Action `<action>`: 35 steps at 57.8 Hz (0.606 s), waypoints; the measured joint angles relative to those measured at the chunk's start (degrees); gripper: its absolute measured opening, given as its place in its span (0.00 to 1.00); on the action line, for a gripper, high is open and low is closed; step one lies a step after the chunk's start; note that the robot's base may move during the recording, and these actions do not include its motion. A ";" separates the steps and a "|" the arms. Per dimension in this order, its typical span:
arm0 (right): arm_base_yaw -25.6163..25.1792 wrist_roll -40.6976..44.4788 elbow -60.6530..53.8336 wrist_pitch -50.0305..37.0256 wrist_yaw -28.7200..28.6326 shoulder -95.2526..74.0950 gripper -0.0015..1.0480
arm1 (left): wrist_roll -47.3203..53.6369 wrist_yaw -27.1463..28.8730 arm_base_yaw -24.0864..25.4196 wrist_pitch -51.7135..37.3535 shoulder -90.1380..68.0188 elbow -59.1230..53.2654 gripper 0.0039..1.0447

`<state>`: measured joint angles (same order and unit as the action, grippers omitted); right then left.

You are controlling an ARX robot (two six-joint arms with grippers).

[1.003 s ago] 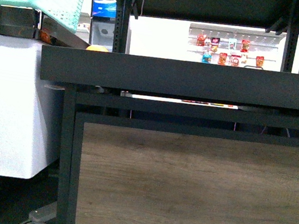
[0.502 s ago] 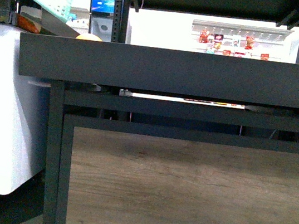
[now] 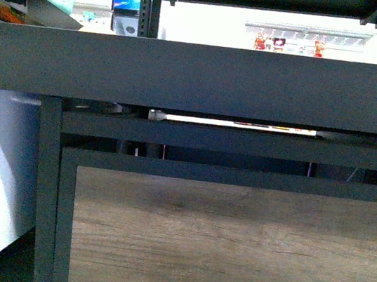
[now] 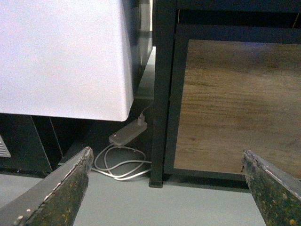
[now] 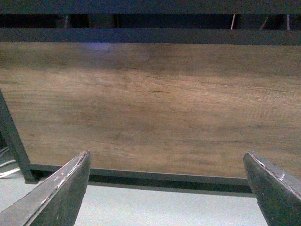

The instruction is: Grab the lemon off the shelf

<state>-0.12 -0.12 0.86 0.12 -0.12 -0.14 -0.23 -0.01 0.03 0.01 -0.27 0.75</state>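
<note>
The shelf's [image 3: 205, 76] long front rim runs left to right and hides the tray behind it. The lemon is out of sight, so its place and long axis cannot be told. The left hand [image 4: 166, 151] and right hand [image 5: 166, 153] are released and empty, near the wood panel [image 3: 229, 246].

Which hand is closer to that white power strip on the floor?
Left. The left hand faces the power strip by the shelf post; the right hand faces the wood panel, farther along.

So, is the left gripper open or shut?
Open: the left wrist view shows the left gripper with its fingers far apart and nothing held between them.
</note>
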 joint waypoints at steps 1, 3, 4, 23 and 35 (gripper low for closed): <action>0.00 0.00 0.00 0.00 -0.02 0.00 0.93 | 0.00 0.00 0.00 0.00 0.02 0.00 0.92; 0.00 0.00 0.00 0.00 -0.02 0.00 0.93 | 0.00 0.02 0.00 0.00 0.02 0.00 0.92; 0.00 0.00 0.00 0.00 0.00 0.00 0.93 | 0.00 0.04 0.00 0.00 0.02 0.00 0.92; 0.00 0.00 0.00 0.00 -0.04 -0.02 0.93 | 0.00 0.04 0.00 0.00 0.02 0.00 0.92; 0.00 0.00 0.00 0.00 -0.02 0.00 0.93 | 0.00 0.02 0.00 0.00 0.02 0.00 0.92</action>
<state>-0.12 -0.12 0.86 0.12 -0.14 -0.14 -0.23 0.01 0.03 0.01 -0.25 0.75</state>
